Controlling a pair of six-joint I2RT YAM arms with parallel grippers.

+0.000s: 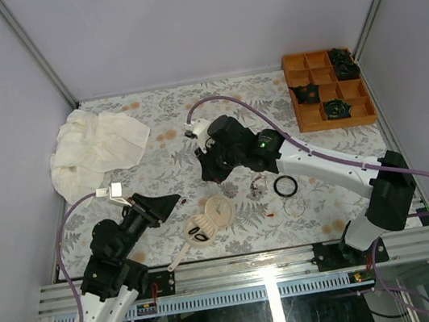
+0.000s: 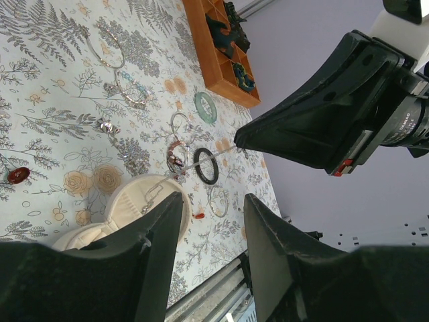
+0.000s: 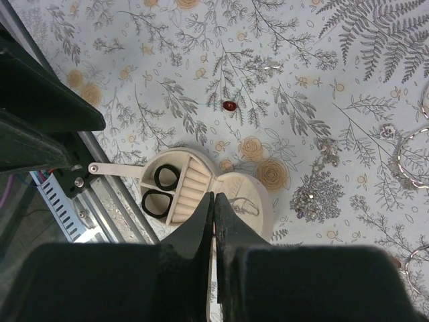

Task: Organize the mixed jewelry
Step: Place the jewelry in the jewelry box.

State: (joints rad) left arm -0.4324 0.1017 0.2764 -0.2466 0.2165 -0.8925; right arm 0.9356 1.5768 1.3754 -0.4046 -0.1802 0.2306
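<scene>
- Top external view: fixed above and behind the 2 arm bases, looking steeply down across the whole floral tablecloth (image 1: 156, 150). It is the farthest of the 3 views, reaching the orange compartment tray (image 1: 298, 107) at far right.
- Left wrist view: low and close, rolled sideways, looking obliquely across the table past the left gripper (image 2: 213, 204) towards that tray (image 2: 213, 64).
- Right wrist view: close, facing almost straight down past the right gripper (image 3: 213, 198), with the table's near-edge rail (image 3: 70, 201) at lower left.
- Overlap: all 3 views contain the cream round dish (image 3: 191, 178). The top and left wrist views also share the large black ring (image 1: 276, 187).
</scene>
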